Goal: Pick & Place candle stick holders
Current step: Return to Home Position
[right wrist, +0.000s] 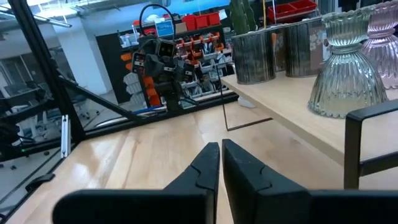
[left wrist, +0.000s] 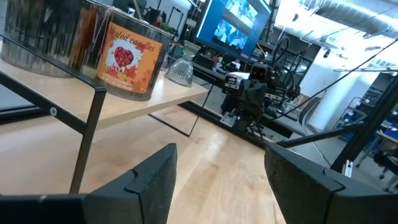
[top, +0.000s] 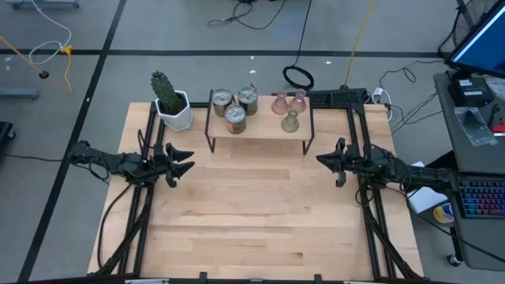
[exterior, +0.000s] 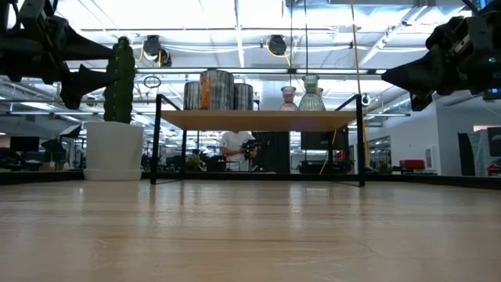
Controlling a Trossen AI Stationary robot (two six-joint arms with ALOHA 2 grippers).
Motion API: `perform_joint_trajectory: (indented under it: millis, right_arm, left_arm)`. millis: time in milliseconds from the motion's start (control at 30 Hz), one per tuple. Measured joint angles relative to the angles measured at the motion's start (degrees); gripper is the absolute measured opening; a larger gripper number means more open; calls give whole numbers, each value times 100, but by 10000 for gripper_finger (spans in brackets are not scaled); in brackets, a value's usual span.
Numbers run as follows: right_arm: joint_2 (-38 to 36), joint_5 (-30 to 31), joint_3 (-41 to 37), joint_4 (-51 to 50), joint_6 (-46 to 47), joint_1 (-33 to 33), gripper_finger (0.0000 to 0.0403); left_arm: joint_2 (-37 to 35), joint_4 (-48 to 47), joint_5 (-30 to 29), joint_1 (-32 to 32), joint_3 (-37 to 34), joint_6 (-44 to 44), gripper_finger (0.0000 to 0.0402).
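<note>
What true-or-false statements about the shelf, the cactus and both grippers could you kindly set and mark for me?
1. All six candle stick holders stand on the shelf. True.
2. The cactus stands on the shelf. False: it stands on the table, beside the shelf.
3. The left gripper is open and empty. True.
4. The right gripper grips a glass holder. False: it is shut on nothing, clear of the shelf.

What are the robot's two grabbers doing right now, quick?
Left gripper: open, holding nothing.
Right gripper: shut, holding nothing.
</note>
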Motion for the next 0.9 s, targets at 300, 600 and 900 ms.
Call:
perform_joint_trajectory:
  millis: [300, 600, 900]
  right_arm:
    - [0, 1, -7, 41, 112, 0, 15]
    - [0, 1, -11, 44, 112, 0, 13]
    - [0, 1, -15, 45, 112, 0, 15]
  left_arm:
    - [0, 11, 4, -1, 0, -3, 241]
    - [0, 17, 4, -1, -2, -20, 241]
    - [0, 18, 4, -1, -2, -18, 241]
